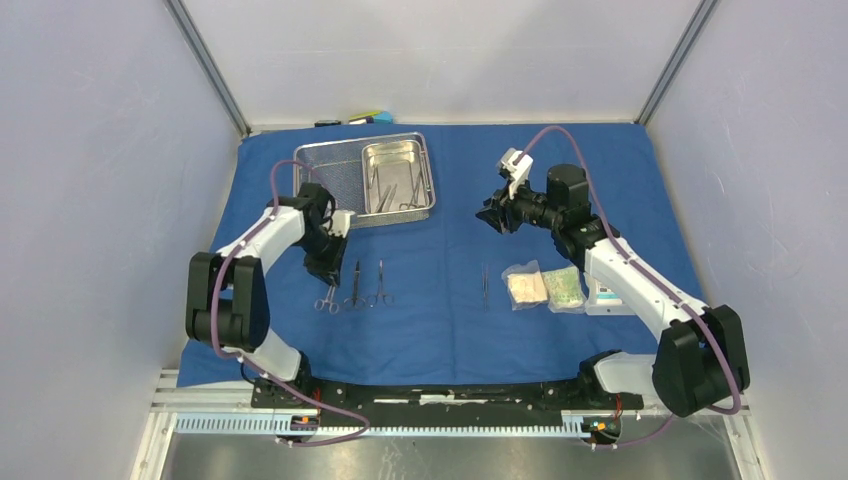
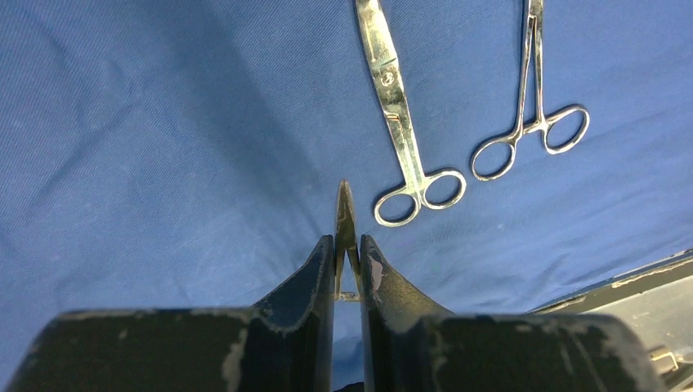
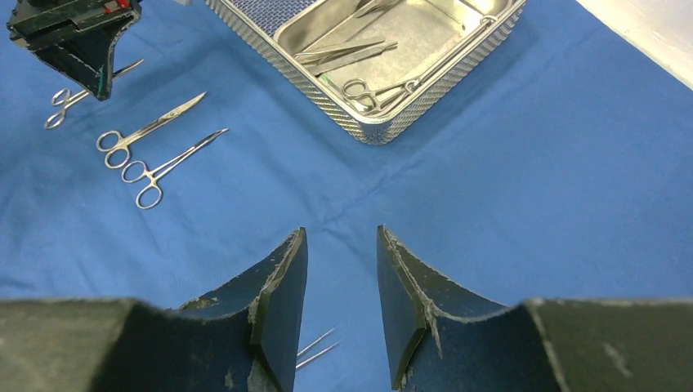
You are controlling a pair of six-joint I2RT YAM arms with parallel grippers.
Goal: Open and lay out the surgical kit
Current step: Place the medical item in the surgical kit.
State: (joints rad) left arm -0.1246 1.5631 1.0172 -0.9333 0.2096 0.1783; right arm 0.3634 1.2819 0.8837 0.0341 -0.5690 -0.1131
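Edgewise, left gripper (image 2: 347, 245) pinches a thin instrument (image 2: 345, 204); right gripper (image 3: 341, 237) hangs part-open, empty, over bare cloth (image 3: 531, 163).

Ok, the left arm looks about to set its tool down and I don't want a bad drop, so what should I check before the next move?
1. Left hand grips its tool: ok, the fingers are shut on a thin metal piece.
2. Free spot to lay it: ok, bare cloth lies beside the scissors and the clamp.
3. Tool resting on the cloth before release: cannot tell.
4. Right hand out of the way: ok, it is open, empty and well apart.
5. Pan emptied: not ok, several tools lie in it.
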